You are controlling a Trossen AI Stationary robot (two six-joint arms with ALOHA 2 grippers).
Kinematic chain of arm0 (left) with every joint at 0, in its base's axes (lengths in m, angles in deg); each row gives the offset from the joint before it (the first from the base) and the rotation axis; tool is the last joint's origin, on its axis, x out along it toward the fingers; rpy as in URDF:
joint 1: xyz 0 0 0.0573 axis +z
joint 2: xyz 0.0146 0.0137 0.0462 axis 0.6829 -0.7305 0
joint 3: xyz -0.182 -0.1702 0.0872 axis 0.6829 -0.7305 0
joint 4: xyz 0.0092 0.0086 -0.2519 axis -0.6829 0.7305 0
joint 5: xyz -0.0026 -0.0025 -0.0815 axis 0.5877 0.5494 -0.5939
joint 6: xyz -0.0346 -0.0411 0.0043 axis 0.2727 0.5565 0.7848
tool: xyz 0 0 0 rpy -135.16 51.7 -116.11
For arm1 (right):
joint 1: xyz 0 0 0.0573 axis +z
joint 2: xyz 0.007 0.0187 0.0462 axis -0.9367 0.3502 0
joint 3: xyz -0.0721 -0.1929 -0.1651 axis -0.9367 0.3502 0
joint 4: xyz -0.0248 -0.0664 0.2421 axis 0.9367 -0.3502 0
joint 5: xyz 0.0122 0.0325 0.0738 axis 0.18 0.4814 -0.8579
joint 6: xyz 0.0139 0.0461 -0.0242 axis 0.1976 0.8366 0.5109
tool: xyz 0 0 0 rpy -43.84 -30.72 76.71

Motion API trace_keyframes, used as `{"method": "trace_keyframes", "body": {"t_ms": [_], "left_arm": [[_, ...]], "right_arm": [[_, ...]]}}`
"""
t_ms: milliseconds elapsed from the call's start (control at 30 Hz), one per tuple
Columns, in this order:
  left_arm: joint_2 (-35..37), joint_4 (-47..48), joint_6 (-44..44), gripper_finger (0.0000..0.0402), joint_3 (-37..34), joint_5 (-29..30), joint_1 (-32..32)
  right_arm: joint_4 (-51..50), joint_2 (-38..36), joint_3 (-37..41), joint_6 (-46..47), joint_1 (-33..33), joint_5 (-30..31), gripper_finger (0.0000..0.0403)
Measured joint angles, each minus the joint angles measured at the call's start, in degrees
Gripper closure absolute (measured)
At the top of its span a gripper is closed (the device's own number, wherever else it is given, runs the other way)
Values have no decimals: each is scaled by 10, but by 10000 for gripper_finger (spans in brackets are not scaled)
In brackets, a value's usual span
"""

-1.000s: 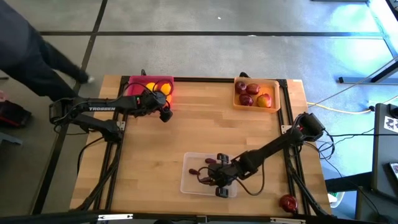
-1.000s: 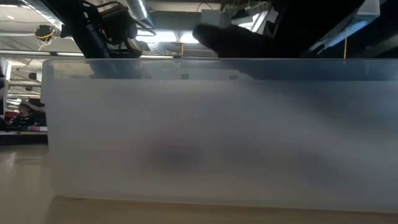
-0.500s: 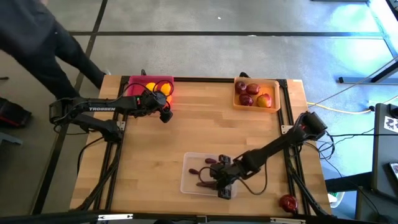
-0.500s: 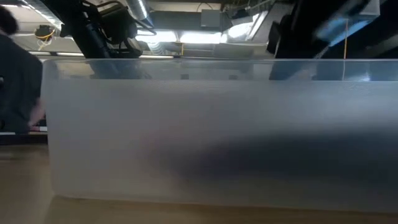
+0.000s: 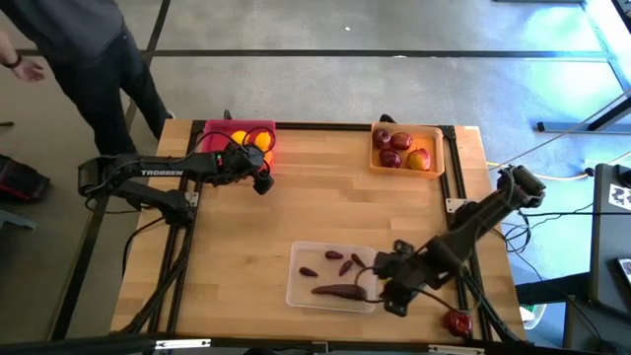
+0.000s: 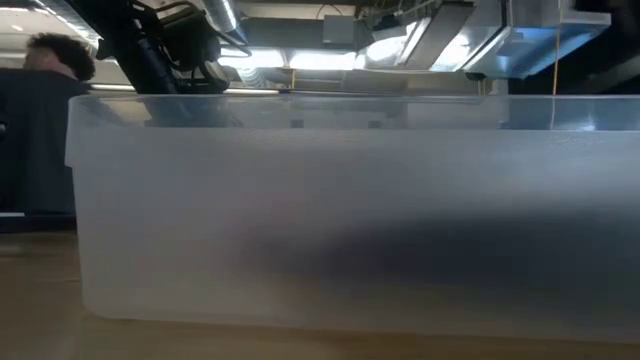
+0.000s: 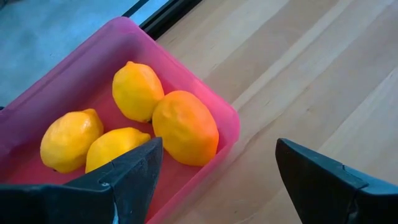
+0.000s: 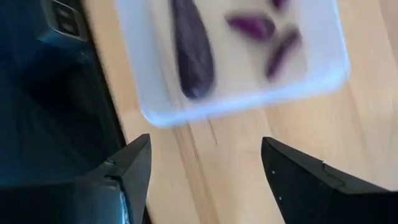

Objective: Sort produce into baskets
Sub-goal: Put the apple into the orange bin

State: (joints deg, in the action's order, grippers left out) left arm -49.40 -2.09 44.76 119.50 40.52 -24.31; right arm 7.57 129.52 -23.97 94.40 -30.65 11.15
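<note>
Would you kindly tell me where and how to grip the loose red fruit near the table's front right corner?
Grip the red fruit across its middle, coming straight down from above. It looks round, so any pair of opposite sides should serve. The right gripper, open, is nearest.

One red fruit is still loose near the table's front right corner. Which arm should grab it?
Right. Its tool, open and empty, hangs just beside the red fruit, next to the clear tray. The left tool sits open by the pink tray, far across the table.
</note>
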Motion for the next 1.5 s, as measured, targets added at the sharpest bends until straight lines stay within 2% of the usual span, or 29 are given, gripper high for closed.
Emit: {"method": "trace_keyframes", "body": {"t_ms": [133, 300, 433, 633, 733, 933, 1000, 1167, 1333, 1400, 1500], "left_arm": [[0, 0, 0, 92, 0, 0, 0], [0, 0, 0, 92, 0, 0, 0], [0, 0, 0, 92, 0, 0, 0], [0, 0, 1, 92, 0, 0, 0], [0, 0, 1, 92, 0, 0, 0], [0, 0, 0, 92, 0, 0, 0], [0, 3, 1, 92, 0, 0, 0], [0, 5, 0, 92, 0, 0, 0], [0, 5, 0, 92, 0, 0, 0], [0, 7, 1, 92, 0, 0, 0], [0, 15, 0, 92, 0, -1, 0]], "right_arm": [[-52, -3, 0, 94, 35, -5, 141], [-65, 2, 3, 115, 86, -22, 141], [-92, 2, 3, 174, 117, -31, 141], [-177, 2, 3, 251, 155, -97, 138], [-205, 2, 3, 279, 167, -123, 116], [-213, 2, 3, 307, 183, -154, 26], [-200, 2, 3, 311, 183, -168, 9], [-141, 2, 3, 325, 180, -167, 26], [-94, 2, 3, 327, 178, -93, 42], [-112, 5, 3, 330, 177, -113, 47], [-136, 19, 3, 338, 186, -174, 55]]}}
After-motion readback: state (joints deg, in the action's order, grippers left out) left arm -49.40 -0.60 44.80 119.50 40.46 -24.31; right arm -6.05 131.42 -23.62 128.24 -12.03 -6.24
